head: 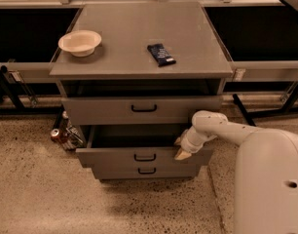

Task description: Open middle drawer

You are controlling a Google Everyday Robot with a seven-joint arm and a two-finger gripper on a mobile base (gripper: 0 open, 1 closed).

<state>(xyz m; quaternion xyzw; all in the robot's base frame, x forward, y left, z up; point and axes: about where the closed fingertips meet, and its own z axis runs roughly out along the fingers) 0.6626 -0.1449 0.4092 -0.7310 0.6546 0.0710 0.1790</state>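
Note:
The grey cabinet (139, 38) has three flat drawer fronts with small black bar handles. The middle drawer (115, 157) stands pulled partly out, with a dark gap showing behind its front, and its handle (145, 157) is at the centre. My gripper (181, 148) is at the right end of the middle drawer's front, at its top edge, on the white arm (222, 128) that reaches in from the right. The top drawer (100, 110) is partly open. The bottom drawer (115, 171) sits just behind the middle front.
A cream bowl (80, 42) and a dark snack packet (161, 54) lie on the cabinet top. A can (57, 134) and other small items stand on the floor at the cabinet's left. Black frames and rails run behind on both sides. My white body (270, 184) fills the lower right.

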